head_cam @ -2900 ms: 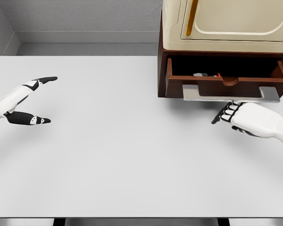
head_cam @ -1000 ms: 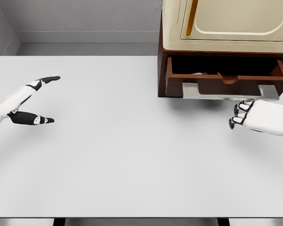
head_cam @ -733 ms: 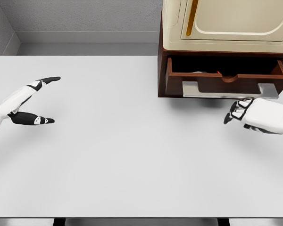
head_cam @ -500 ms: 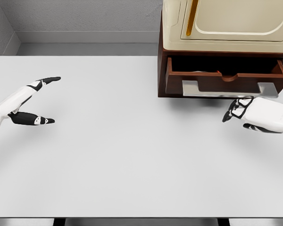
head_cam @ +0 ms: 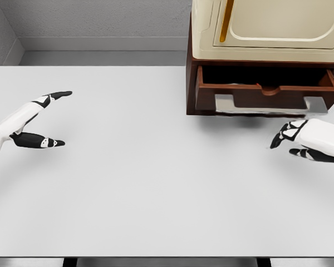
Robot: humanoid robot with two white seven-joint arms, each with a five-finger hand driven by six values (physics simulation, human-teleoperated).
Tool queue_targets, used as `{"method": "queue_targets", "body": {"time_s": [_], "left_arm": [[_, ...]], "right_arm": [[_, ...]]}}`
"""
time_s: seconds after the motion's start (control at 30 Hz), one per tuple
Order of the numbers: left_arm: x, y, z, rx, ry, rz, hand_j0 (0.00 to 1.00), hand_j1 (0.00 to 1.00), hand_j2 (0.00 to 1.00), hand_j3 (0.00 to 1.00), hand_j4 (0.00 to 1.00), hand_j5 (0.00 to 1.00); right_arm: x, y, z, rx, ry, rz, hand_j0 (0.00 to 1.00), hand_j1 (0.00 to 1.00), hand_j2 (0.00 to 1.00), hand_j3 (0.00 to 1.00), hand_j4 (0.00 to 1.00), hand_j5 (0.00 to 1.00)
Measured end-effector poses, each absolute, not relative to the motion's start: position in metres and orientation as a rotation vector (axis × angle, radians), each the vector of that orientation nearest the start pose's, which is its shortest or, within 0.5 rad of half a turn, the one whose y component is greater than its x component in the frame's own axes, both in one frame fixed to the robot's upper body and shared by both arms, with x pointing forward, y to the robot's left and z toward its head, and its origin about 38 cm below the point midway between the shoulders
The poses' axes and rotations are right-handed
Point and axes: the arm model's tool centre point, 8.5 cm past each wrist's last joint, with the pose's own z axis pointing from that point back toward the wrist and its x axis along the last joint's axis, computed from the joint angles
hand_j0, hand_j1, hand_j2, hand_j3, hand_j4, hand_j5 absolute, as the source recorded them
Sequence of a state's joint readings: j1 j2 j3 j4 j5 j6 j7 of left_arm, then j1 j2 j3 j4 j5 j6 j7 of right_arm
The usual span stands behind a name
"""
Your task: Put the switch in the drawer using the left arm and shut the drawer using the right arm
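A dark brown drawer (head_cam: 267, 95) with a metal handle (head_cam: 270, 105) sticks a short way out of the cabinet at the top right. A thin pale strip shows just inside it behind the front panel; I cannot tell whether it is the switch. My right hand (head_cam: 292, 142) hovers over the table a little below the handle's right end, fingers loosely spread, holding nothing and not touching the drawer. At the left edge, my left hand (head_cam: 47, 118) rests open above the table, finger and thumb apart and empty.
A cream appliance (head_cam: 267, 28) sits on top of the brown cabinet (head_cam: 190, 83). The white table (head_cam: 139, 167) stretches between both hands. A grey wall runs along the back.
The drawer has slid further into the cabinet. My right hand has drawn back down and to the right from the handle and uncurled its fingers. The left arm is still.
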State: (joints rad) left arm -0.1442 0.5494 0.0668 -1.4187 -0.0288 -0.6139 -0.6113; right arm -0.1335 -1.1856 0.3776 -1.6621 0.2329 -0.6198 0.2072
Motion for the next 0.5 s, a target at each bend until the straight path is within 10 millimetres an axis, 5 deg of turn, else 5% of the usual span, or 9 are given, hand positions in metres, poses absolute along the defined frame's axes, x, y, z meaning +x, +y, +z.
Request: {"method": "queue_targets", "body": {"time_s": [0.5], "left_arm": [[0.376, 0.378, 0.163, 0.176, -1.781, -1.202, 1.00, 1.00, 1.00, 1.00, 1.00, 1.00]], "right_arm": [[0.330, -0.405, 0.204, -0.412, -1.399, 1.912, 0.62, 0.62, 0.62, 0.62, 0.62, 0.62]]}}
